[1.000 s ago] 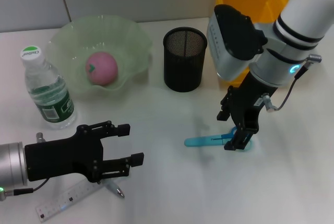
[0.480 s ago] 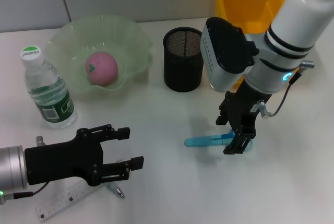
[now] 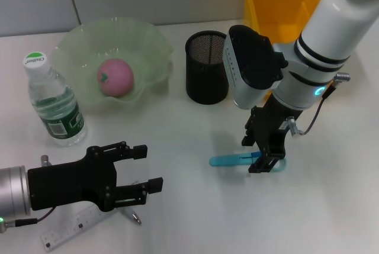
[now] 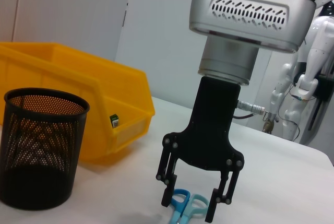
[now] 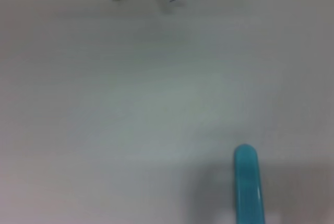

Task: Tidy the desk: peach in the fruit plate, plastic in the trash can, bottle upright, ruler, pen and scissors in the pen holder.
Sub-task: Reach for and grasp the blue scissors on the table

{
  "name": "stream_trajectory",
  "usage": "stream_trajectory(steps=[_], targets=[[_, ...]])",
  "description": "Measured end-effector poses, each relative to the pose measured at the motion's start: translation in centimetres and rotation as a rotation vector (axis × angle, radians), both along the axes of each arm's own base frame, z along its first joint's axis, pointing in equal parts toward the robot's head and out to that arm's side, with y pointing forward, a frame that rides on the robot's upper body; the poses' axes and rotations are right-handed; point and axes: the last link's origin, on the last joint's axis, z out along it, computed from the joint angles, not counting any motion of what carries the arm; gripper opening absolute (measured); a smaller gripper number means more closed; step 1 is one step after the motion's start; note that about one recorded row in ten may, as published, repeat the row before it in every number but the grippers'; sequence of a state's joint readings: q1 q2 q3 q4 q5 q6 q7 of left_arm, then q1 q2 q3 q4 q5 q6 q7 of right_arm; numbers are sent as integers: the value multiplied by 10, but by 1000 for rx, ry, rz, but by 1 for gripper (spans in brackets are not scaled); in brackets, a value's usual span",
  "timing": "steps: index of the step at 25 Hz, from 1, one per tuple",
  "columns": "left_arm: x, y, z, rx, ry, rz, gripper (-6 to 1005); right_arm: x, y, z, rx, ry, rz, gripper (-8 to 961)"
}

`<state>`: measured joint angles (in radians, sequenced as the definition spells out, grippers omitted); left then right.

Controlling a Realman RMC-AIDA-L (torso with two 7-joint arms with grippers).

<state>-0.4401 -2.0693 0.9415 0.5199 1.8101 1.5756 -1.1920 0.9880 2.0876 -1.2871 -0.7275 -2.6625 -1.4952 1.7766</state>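
The pink peach (image 3: 115, 77) sits in the green glass fruit plate (image 3: 155, 39) and the clear plastic water bottle (image 3: 54, 103) stands upright. The right end effector (image 3: 263, 160), fingers apart, straddles the blue scissors (image 3: 232, 160) on the white counter (image 3: 195, 206); ruler (image 3: 70, 228) and pen (image 3: 131, 214) lie beneath the spread-fingered left end effector (image 3: 146, 166), outside the black mesh pen holder (image 3: 208, 67).

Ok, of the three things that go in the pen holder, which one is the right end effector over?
The blue scissors. The right end effector straddles their handle loops, fingers open. The ruler and pen lie under the left end effector.
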Motion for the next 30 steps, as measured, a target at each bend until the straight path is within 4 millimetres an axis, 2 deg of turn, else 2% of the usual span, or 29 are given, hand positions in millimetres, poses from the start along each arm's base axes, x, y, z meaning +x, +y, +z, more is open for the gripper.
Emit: stream_trajectory(steps=[7, 21, 30], targets=[[0, 0, 0, -2, -3, -1, 786, 2, 1, -3, 6, -3, 0, 585], [2, 2, 1, 5, -6, -4, 786, 4, 1, -5, 7, -17, 16, 571], [2, 3, 3, 11, -11, -3, 786, 4, 1, -8, 3, -14, 18, 527]])
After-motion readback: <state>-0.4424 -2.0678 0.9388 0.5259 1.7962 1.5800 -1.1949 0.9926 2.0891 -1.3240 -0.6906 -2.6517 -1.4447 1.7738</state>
